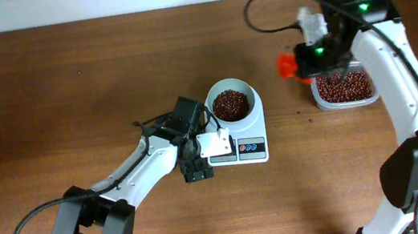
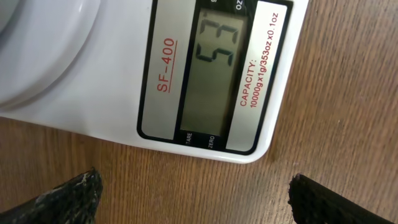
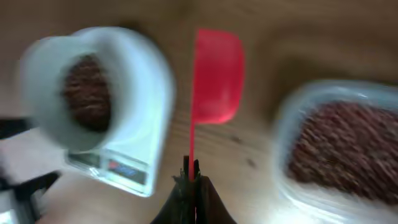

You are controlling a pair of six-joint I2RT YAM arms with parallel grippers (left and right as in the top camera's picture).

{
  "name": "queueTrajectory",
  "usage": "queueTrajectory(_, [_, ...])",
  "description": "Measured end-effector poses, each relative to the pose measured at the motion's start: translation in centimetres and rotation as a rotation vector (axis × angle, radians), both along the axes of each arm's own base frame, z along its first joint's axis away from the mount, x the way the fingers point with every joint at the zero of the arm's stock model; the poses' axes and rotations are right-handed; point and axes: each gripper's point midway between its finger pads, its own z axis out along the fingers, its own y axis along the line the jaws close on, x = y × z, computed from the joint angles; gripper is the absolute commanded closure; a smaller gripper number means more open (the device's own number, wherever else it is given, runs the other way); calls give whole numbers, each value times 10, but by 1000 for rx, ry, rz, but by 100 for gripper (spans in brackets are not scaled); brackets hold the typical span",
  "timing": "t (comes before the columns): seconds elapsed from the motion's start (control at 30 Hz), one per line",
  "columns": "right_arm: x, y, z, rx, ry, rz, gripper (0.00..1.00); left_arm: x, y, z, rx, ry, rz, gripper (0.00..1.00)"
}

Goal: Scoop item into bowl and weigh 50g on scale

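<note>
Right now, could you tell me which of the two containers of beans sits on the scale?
The round white bowl, on the white scale; the clear rectangular tub rests on the table instead.

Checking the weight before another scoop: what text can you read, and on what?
"SF-400": small white square kitchen scale, beside the display.
"53", seemingly: its grey digital display.
"CAPACITY: 10000gx1g/353ozx0.1oz": other side of the display.
"TARE", "ZERO": display's end.
Overhead, right wrist views: nothing legible.

Scale (image 2: pixel 121 84) beyond wide-spread left pincer (image 2: pixel 196 191)
</note>
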Motion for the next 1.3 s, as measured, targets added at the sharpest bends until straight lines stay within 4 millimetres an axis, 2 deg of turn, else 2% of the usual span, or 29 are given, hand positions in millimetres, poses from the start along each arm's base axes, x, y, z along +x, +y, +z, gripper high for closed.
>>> queueTrajectory(0.17, [-20, 87, 9, 65, -111, 413, 96, 0, 0, 0, 0, 1, 0, 1])
queueTrajectory(0.23, [-24, 104, 8, 29, -152, 507, 96, 0, 0, 0, 0, 0, 0, 1])
queueTrajectory(0.3, [-26, 111, 5, -48, -181, 570, 96, 0, 0, 0, 0, 1, 0, 1])
queueTrajectory(0.43, [-30, 118, 1, -143, -212, 650, 96, 0, 0, 0, 0, 1, 0, 1])
queueTrajectory(0.53, [-26, 111, -1, -218, -220, 650, 96, 0, 0, 0, 0, 1, 0, 1])
queueTrajectory(0.67, [-21, 103, -20, -279, -176, 647, 96, 0, 0, 0, 0, 1, 0, 1])
queueTrajectory(0.93, [-22, 101, -50, -297, -91, 660, 96, 0, 0, 0, 0, 1, 0, 1])
queueTrajectory(1.17, [-42, 101, -52, -253, -14, 679, 96, 0, 0, 0, 0, 1, 0, 1])
queueTrajectory(1.3, [-49, 110, -51, -191, 6, 690, 96, 0, 0, 0, 0, 1, 0, 1])
